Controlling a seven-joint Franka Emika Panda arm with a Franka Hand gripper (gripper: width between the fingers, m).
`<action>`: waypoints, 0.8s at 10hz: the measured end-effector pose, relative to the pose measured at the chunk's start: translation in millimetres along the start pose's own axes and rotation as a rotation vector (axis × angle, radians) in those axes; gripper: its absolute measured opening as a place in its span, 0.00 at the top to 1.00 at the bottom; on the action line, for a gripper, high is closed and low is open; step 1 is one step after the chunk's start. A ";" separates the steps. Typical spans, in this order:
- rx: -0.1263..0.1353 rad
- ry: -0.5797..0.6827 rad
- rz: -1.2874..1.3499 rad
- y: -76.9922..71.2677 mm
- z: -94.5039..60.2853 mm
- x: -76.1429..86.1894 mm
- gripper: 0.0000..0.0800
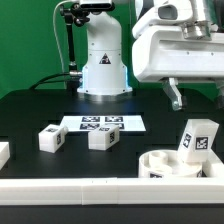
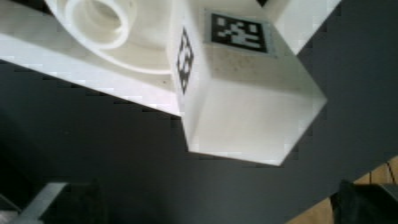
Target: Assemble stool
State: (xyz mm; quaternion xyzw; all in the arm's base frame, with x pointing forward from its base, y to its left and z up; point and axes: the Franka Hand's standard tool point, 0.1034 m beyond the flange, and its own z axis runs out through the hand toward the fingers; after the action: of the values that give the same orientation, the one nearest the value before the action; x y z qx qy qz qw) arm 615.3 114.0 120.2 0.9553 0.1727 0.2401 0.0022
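Observation:
The round white seat (image 1: 160, 160) lies at the exterior view's lower right, against the white border rail. One chunky white leg (image 1: 197, 139) with a marker tag stands upright on it. Two more tagged legs (image 1: 50, 138) (image 1: 102, 138) lie loose on the black table in front of the marker board. My gripper (image 1: 178, 98) hangs above the seat and the standing leg, apart from both. In the wrist view the leg (image 2: 249, 95) and the seat (image 2: 98, 30) show ahead of the gripper (image 2: 210, 200). Its fingers (image 2: 50, 200) stand wide apart with nothing between them.
The marker board (image 1: 100, 124) lies in the middle of the table in front of the robot base (image 1: 103, 60). A long white border rail (image 1: 70, 187) runs along the front edge. A white piece (image 1: 3, 152) sits at the exterior view's left edge.

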 end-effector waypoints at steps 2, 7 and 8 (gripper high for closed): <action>0.028 -0.096 0.017 13.7 -10.3 -2.3 0.19; 0.056 -0.180 0.016 20.4 -10.5 -10.7 0.19; 0.068 -0.226 -0.040 16.4 -9.2 -11.2 0.19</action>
State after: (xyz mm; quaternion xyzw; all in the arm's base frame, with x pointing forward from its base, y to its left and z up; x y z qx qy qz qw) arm 607.2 94.1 124.7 0.9721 0.1984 0.1249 -0.0059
